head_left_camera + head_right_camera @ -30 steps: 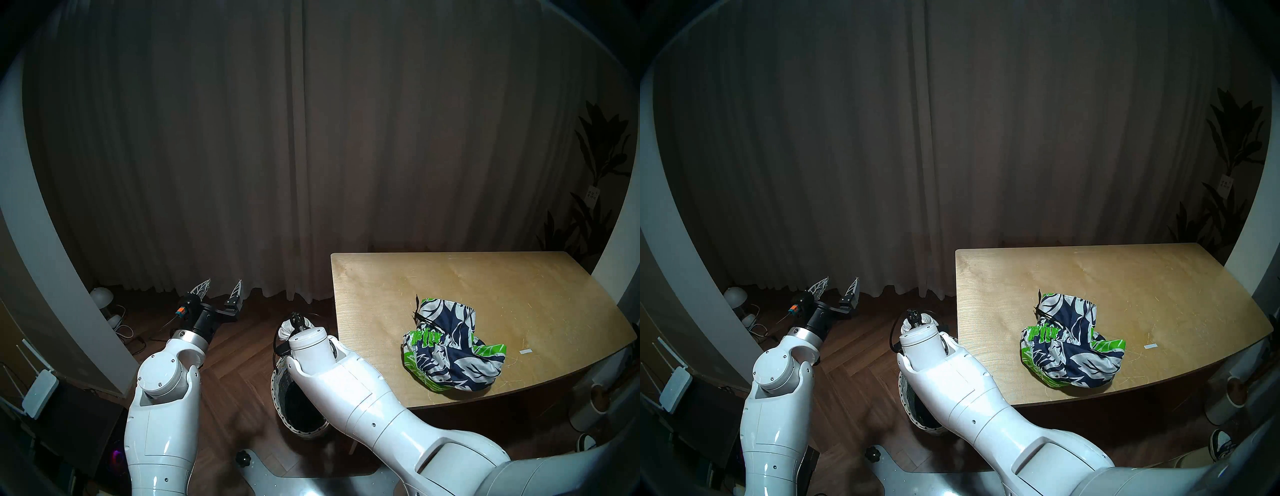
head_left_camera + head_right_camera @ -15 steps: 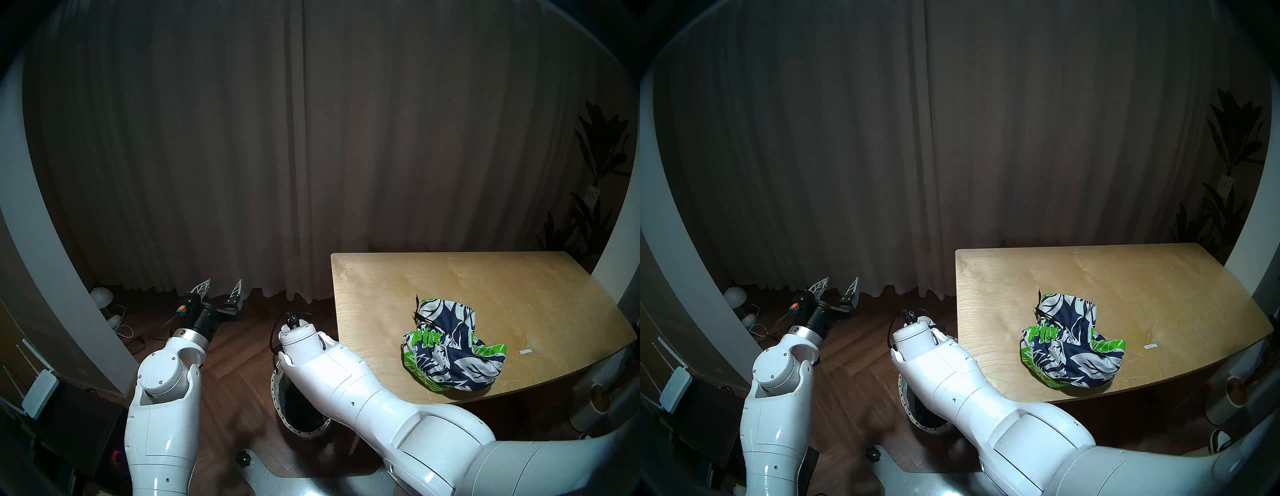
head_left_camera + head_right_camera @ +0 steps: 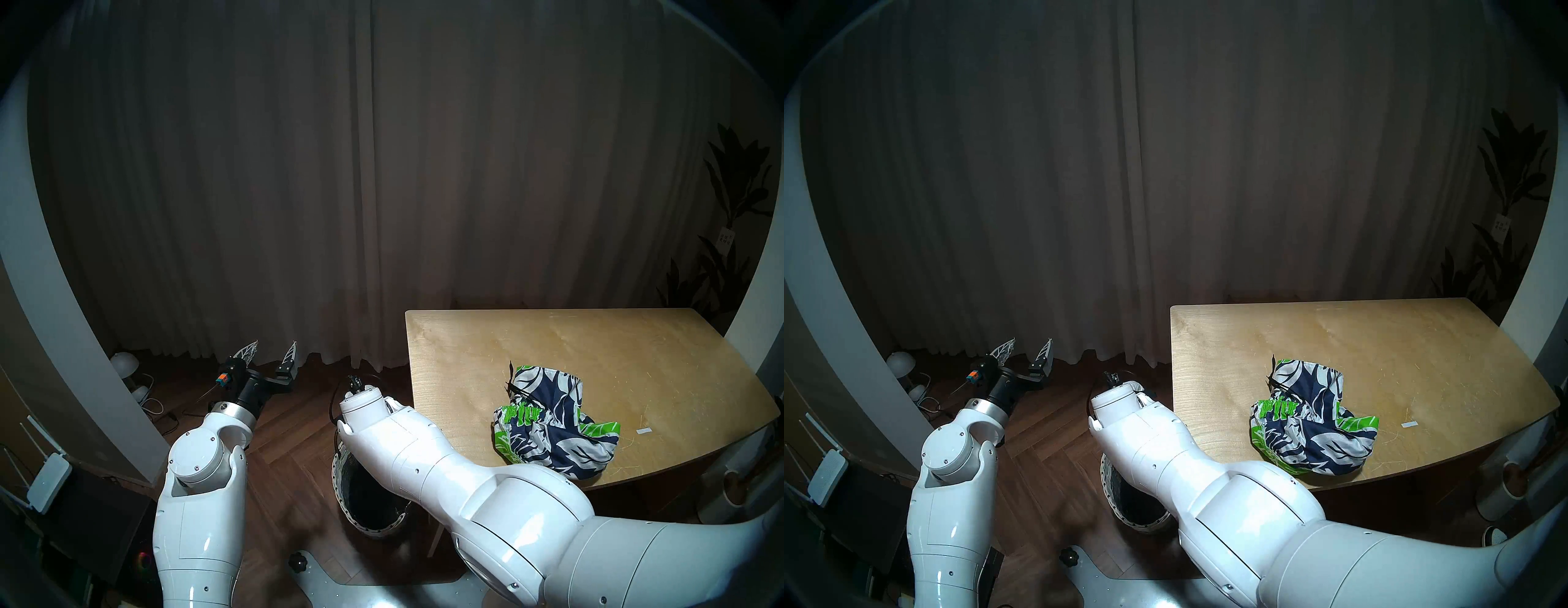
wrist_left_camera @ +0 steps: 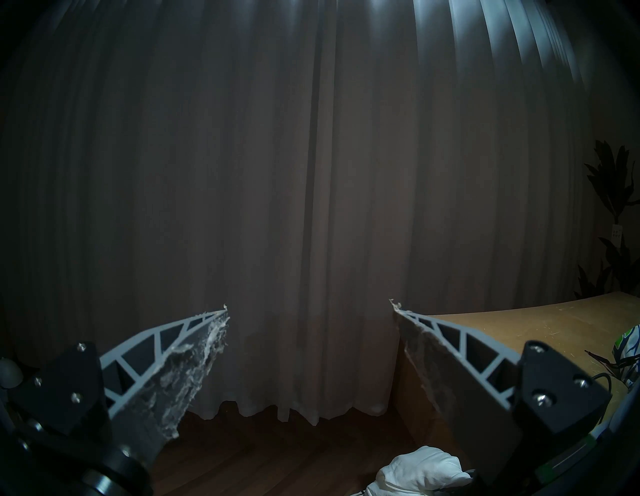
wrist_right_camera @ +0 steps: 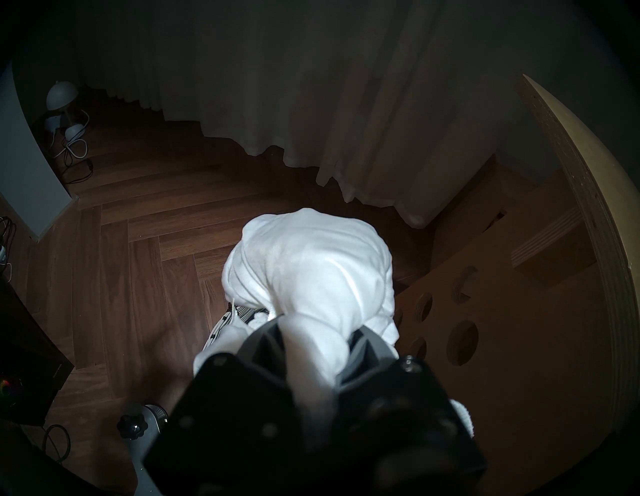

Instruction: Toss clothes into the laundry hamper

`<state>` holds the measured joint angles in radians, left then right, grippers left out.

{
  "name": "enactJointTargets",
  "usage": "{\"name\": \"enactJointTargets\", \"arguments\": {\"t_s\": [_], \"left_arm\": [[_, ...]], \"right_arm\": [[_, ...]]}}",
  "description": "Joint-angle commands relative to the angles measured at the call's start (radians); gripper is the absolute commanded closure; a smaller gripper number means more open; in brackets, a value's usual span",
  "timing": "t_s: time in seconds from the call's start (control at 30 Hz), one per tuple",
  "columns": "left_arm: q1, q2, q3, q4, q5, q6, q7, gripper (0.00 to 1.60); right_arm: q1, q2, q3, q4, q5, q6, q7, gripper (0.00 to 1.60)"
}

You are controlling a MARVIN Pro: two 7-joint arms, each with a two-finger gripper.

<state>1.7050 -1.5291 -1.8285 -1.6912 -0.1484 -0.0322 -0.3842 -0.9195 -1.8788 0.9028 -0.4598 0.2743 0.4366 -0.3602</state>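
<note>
**White garment clamped in your right gripper, above the hamper**

You see the wooden table (image 3: 594, 382) to the right side of your right gripper (image 5: 313, 350), and its edge is near that gripper. On the table lies the leaf-print garment (image 3: 551, 424), navy and white with green patches and a black drawstring, crumpled, well apart from both grippers.

Below your right forearm stands the woven laundry hamper (image 3: 343, 488) on the dark wood floor (image 3: 288, 446). Its inside looks dark; you cannot tell from here what lies in it. In the right wrist view a small part of its striped weave shows just under the cloth.

Your right gripper is clenched on the white garment (image 5: 311, 270). The cloth is bunched between the fingers and hangs forward and down from them, over the far side of the hamper. In the left wrist view the same garment (image 4: 422, 467) shows low and to the right of the left gripper.

Your left gripper (image 3: 271, 356) is spread wide with nothing between its fingers. It points level toward the curtain (image 3: 382, 191), apart from the hamper and to its left.
</note>
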Motion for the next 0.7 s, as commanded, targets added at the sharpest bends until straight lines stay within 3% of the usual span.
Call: {"name": "enactJointTargets", "arguments": {"t_s": [0.0,0.17,0.2,0.23,0.27,0.67], "left_arm": [[-0.006,0.002,0.000,-0.028,-0.003,-0.002,-0.004,0.00],[-0.006,0.001,-0.002,-0.029,-0.003,-0.001,-0.008,0.00],[-0.006,0.000,-0.002,-0.029,-0.003,-0.001,-0.009,0.00],[-0.006,0.000,-0.003,-0.030,-0.002,-0.001,-0.010,0.00],[-0.006,-0.001,-0.003,-0.030,-0.002,-0.001,-0.011,0.00],[-0.006,-0.004,-0.007,-0.032,-0.001,0.001,-0.018,0.00]], "right_arm": [[0.067,-0.052,-0.004,0.050,-0.006,-0.061,0.008,1.60],[0.088,-0.063,-0.002,0.098,-0.009,-0.092,0.016,1.60],[0.092,-0.065,-0.002,0.108,-0.011,-0.099,0.018,1.40],[0.098,-0.068,-0.003,0.123,-0.013,-0.110,0.021,1.01],[0.102,-0.068,-0.003,0.133,-0.014,-0.116,0.022,0.00],[0.126,-0.082,-0.001,0.212,-0.026,-0.182,0.030,0.00]]}}
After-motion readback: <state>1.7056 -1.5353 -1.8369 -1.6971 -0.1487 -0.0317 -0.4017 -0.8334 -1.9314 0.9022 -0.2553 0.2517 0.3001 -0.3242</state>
